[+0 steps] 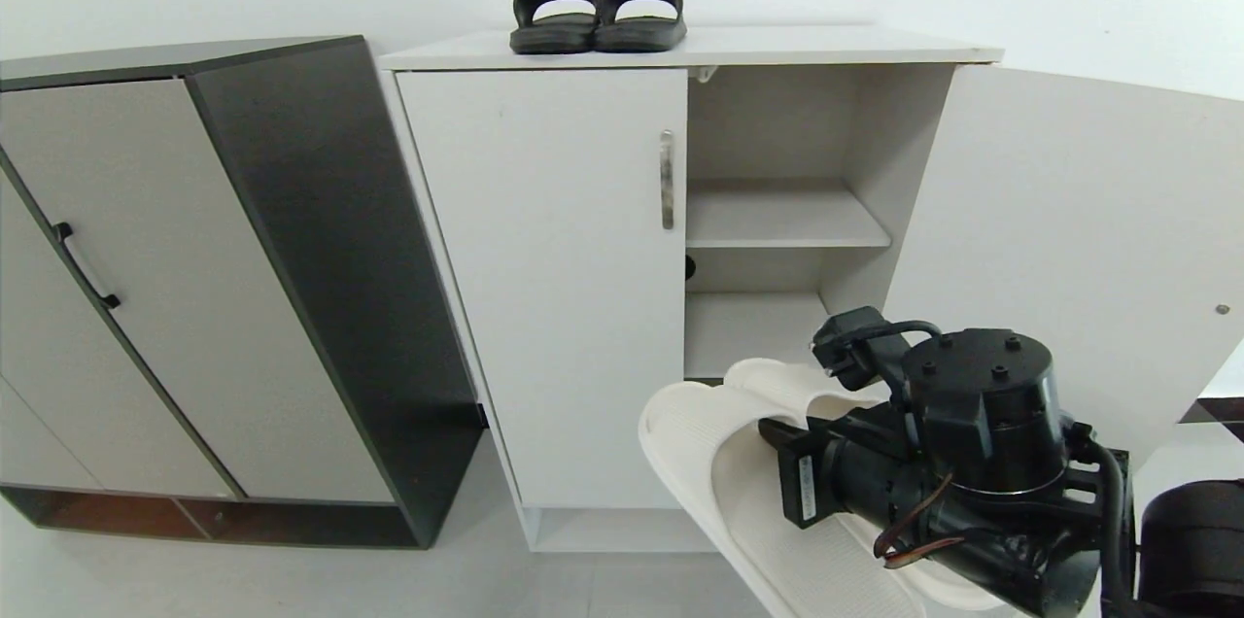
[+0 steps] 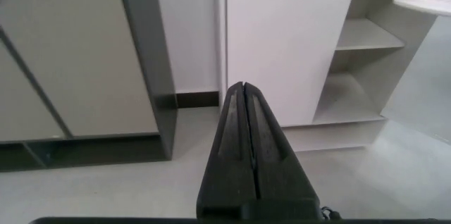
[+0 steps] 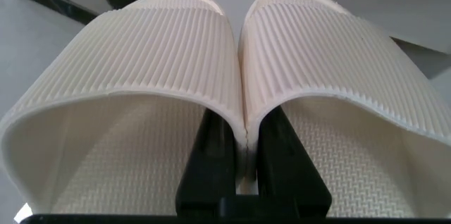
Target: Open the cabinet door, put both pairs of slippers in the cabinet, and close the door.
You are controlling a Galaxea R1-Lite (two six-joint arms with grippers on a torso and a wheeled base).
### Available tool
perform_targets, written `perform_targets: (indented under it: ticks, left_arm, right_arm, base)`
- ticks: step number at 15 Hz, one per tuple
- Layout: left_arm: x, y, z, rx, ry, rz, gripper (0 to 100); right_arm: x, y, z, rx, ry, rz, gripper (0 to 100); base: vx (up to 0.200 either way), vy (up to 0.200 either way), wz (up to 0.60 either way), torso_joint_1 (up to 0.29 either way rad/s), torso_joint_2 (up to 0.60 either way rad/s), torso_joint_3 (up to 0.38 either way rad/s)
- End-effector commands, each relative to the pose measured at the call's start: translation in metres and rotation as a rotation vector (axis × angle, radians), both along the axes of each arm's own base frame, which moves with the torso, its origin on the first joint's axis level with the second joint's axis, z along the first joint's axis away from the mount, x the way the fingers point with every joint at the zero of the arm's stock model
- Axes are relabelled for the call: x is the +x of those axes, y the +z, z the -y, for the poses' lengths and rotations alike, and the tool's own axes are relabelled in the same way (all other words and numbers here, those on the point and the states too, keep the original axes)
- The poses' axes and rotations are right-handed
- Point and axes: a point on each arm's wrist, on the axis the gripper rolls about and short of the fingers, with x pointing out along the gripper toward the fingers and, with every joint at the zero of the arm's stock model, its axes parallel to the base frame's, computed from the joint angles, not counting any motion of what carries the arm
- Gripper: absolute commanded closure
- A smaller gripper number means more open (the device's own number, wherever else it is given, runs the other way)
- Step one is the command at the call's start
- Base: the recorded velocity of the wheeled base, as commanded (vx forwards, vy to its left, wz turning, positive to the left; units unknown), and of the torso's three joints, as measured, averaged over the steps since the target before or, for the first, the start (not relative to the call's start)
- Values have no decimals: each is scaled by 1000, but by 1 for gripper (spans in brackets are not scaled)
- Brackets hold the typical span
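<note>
The white cabinet [image 1: 544, 307] has its right door [image 1: 1079, 249] swung open, showing bare shelves [image 1: 777, 220]; the left door with a metal handle [image 1: 667, 179] stays closed. A black pair of slippers [image 1: 598, 13] rests on the cabinet top. My right gripper [image 3: 243, 146] is shut on the white pair of slippers [image 1: 709, 453], pinching their inner edges together, held in the air in front of the lower open compartment. The white slippers [image 3: 232, 62] have ribbed straps. My left gripper [image 2: 244, 97] is shut and holds nothing, well above the floor, facing the cabinets.
A grey cabinet with dark frame [image 1: 194, 288] stands left of the white one, its door with a black handle [image 1: 86, 266] closed. Pale floor [image 2: 394, 175] lies in front of both cabinets. The open door juts out on the right.
</note>
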Motion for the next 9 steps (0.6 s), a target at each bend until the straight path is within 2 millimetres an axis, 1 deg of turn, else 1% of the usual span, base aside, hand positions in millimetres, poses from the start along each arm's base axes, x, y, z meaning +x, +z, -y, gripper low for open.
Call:
perform_targets:
  ticks: [1,3,5,9]
  left_arm:
    - [0,0,0,0,0,-1,100]
    - [0,0,0,0,0,-1,100]
    - [0,0,0,0,0,-1,100]
    - [0,0,0,2,0,-1,100]
  right_arm:
    - [-1,-2,-7,-4,4,-2,100]
    - [6,-19,-14,-50,-45,-29,100]
    - [19,-39,-28,-48,-133,-71,100]
    - [51,-68,-60,-64,-266,-63,100]
  base:
    - [0,-200,0,12,-7,2]
    - [0,-200,0,2,2,5]
    - [0,-200,0,2,2,0]
    - [0,0,0,0,0,0]
